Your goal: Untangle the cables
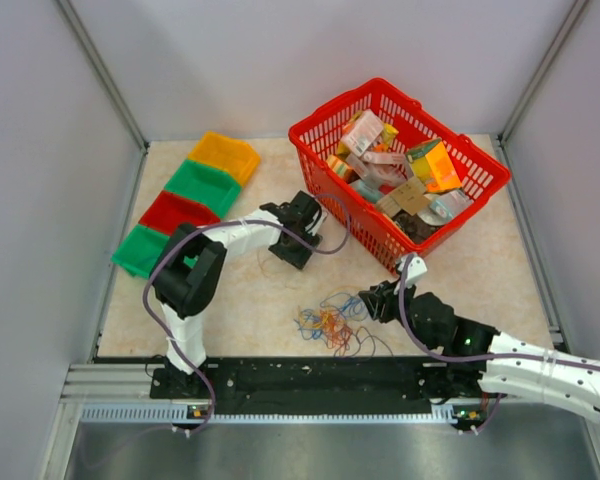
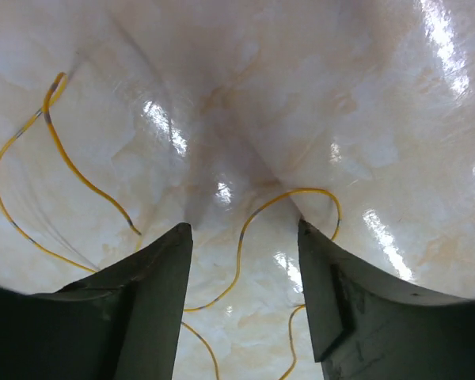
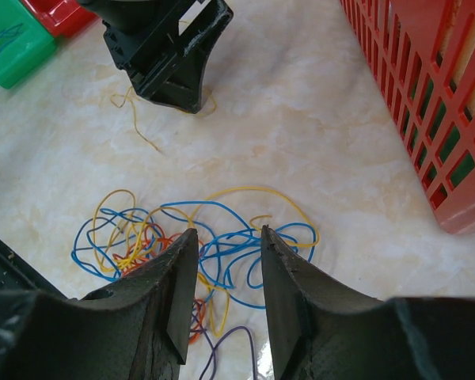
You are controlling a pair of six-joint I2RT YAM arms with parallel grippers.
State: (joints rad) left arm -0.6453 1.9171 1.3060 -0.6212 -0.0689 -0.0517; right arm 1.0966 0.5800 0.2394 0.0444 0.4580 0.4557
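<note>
A tangle of blue, yellow, orange-red and purple cables (image 1: 330, 325) lies on the table near the front edge. My right gripper (image 1: 372, 300) is open just right of it. In the right wrist view the right gripper (image 3: 228, 235) is held well above the table, nearly level, with blue loops beyond its fingers. My left gripper (image 1: 292, 248) is open near the basket, fingers pointing down. In the left wrist view the left gripper (image 2: 241, 235) stands over a separate yellow cable (image 2: 301, 190) lying loose on the table; a strand runs between the fingers, which are not closed on it.
A red basket (image 1: 330, 190) full of packets stands at the back right. A row of orange (image 1: 223, 155), green (image 1: 202, 185), red (image 1: 177, 212) and green (image 1: 140, 250) bins runs along the left. The nearest green bin (image 3: 8, 47) holds blue strands.
</note>
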